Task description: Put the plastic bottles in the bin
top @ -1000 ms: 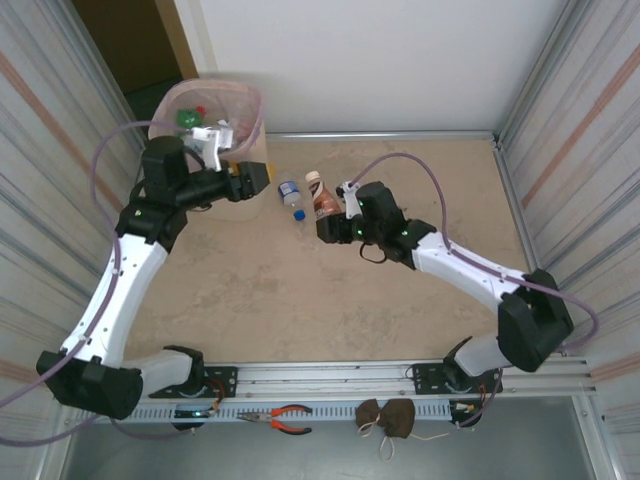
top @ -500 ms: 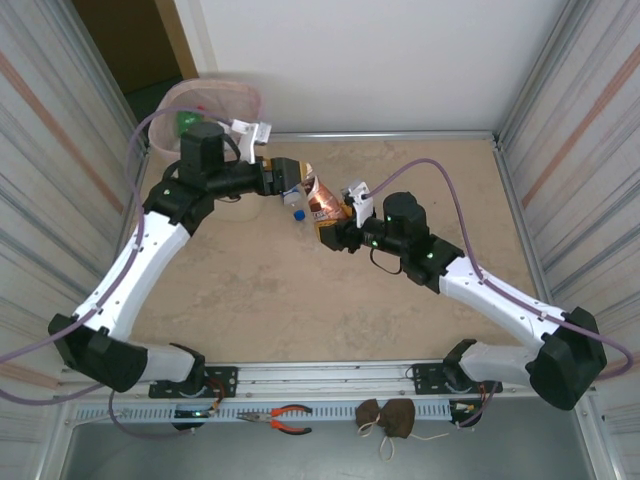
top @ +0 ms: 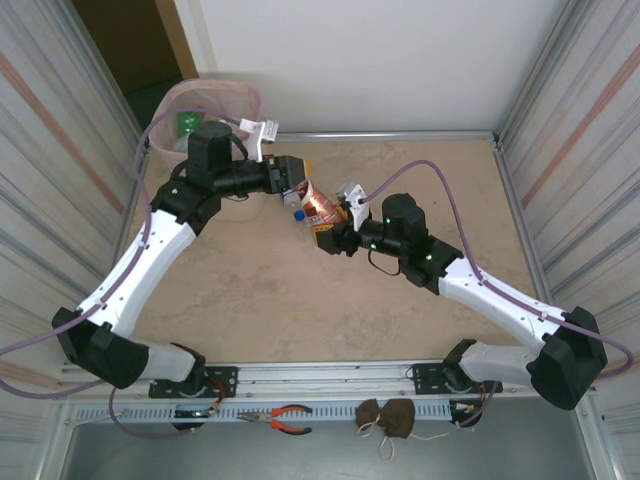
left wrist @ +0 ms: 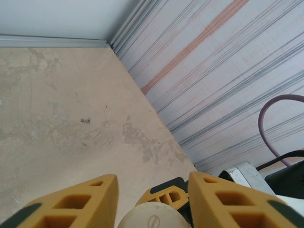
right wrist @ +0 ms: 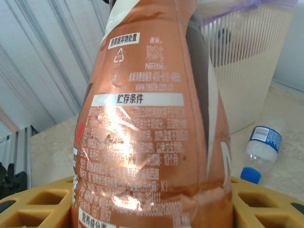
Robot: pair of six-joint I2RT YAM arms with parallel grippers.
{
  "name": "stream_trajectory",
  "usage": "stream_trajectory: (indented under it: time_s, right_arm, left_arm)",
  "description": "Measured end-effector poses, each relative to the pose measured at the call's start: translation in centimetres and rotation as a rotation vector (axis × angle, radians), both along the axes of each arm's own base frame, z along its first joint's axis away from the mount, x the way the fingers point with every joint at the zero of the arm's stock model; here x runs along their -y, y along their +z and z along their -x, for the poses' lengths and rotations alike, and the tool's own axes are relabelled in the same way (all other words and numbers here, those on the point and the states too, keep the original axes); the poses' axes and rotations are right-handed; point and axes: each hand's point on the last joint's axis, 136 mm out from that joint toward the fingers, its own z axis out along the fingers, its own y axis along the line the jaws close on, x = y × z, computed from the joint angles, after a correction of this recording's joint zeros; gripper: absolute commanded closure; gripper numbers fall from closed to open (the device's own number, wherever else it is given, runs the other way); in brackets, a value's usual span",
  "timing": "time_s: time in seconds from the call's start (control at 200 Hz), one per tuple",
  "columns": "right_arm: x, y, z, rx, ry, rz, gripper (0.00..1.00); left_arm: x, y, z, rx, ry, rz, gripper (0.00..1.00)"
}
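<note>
On the beige surface (top: 300,310) one clear bottle (right wrist: 261,145) is seen near the bin (top: 248,96); a brown bottle (top: 320,203) is gripped by the right claw (top: 326,232); its cap (left wrist: 153,221) is flanked by the left claw (top: 293,184), grip unclear.

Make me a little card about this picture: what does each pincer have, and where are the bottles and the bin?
right pincer: gripping the brown bottle by its lower body
left pincer: fingers either side of the brown bottle's white cap
brown bottle: held between both pincers
small clear bottle: blue cap, lying on the table by the bin
bin: far left corner, pink bag over its rim
</note>
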Motion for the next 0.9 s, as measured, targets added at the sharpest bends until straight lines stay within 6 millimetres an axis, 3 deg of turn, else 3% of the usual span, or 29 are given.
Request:
stream_trajectory:
  time_s: [0.17, 0.496, 0.631, 0.902]
  right_arm:
    - [-0.1, 0.2, 0.0, 0.008, 0.0, -0.006, 0.55]
    - [-0.1, 0.3, 0.0, 0.001, -0.015, 0.002, 0.22]
    - [0.3, 0.7, -0.1, -0.002, -0.037, 0.01, 0.18]
    - [1.8, 2.2, 0.3, 0.017, -0.081, 0.005, 0.16]
  left_arm:
    - [-0.1, 0.4, 0.1, 0.018, 0.011, -0.002, 0.76]
    - [-1.0, 0.8, 0.1, 0.07, 0.046, -0.065, 0.79]
    - [-3.1, 2.7, -0.8, 0.137, 0.106, -0.112, 0.79]
    - [-10.6, 7.2, -5.1, 0.288, 0.312, -0.221, 0.82]
